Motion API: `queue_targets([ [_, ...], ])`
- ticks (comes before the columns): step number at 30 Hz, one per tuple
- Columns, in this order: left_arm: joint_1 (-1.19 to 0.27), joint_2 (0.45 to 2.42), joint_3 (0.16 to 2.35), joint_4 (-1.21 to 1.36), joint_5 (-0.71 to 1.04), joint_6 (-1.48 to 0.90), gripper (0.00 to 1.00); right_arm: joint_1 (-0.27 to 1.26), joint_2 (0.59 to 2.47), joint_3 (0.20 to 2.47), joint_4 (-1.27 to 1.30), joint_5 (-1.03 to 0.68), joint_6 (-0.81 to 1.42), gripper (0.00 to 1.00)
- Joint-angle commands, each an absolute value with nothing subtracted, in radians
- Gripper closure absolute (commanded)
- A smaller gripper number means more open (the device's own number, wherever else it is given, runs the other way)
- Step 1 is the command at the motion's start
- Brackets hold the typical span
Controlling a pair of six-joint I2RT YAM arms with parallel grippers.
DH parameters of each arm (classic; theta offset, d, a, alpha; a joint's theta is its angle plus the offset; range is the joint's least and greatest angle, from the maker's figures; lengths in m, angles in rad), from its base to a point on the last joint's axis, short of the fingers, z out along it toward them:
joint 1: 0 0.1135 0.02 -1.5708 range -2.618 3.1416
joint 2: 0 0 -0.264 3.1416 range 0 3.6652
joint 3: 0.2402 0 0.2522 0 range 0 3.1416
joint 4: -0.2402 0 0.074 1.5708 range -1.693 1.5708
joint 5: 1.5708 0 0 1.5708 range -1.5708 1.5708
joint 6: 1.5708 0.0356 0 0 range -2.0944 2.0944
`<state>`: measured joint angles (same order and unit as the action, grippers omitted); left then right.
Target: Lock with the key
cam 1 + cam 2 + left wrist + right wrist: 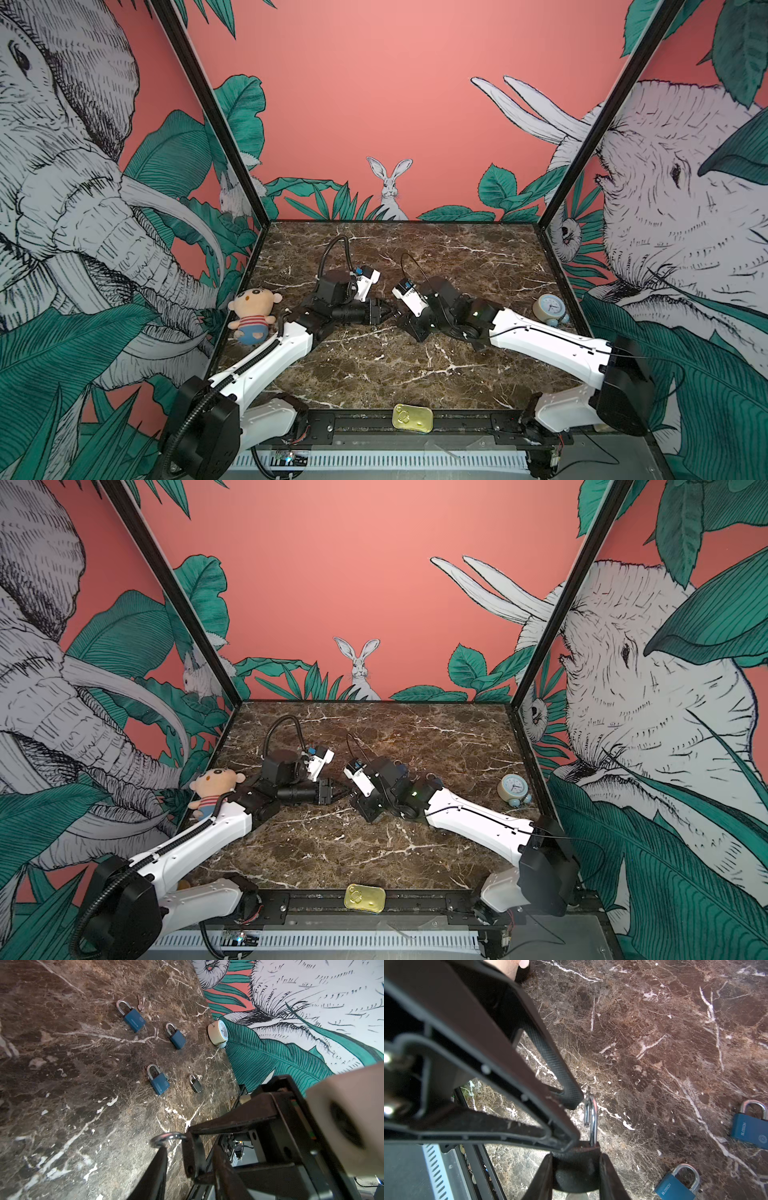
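- Coral walls [395,83] all round, printed with sketched elephants [62,187], a rabbit [390,187] and green leaves [174,158].
- Black posts [210,112] at the back corners.
- Dark brown, white-veined marble tabletop [395,374].
- Soft, even light.

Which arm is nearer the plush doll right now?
Left. The left arm runs close alongside the plush doll. The right arm comes in from the opposite side, by the clock, well away from the doll.
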<state>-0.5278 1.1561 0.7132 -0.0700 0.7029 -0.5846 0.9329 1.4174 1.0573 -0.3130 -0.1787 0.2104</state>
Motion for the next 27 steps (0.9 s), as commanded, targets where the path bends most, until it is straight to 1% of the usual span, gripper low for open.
queue_targets([
  [1,-0.531,1.142,0.741,-0.109,0.708,-0.585,0.61,0.929,1.411,1.089,-0.293,-0.160,0.215,0.84],
  [27,-0.562,1.268,0.795,-0.023,0.712,-0.639,0.62,0.944,1.429,1.107,-0.308,-0.144,0.197,0.84],
])
